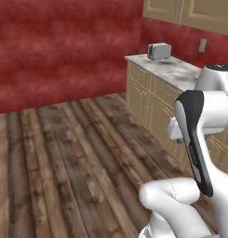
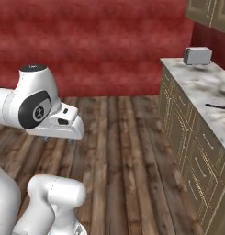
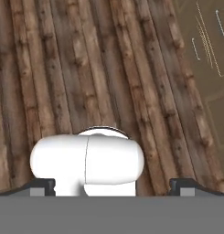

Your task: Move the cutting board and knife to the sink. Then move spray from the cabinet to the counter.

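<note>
Arm folded up over the wood floor (image 1: 64, 153), hand (image 3: 111, 185) pointing down at the planks, fingertips (image 3: 42, 185) spread wide at the frame's bottom corners, released, gripping nothing. Surface (image 2: 205, 92) sits at 3 o'clock in the right base view, well apart from the hand. On it, the toaster (image 2: 197, 55) stands at the far end and a thin dark item, possibly the knife (image 2: 218, 106), lies nearer; too small to confirm.

No readable text or labels

The toaster (image 2: 197, 55), counter (image 2: 203, 85) and cabinet fronts (image 2: 187, 137) carry no lettering; nothing legible on the wall (image 2: 100, 41).
</note>
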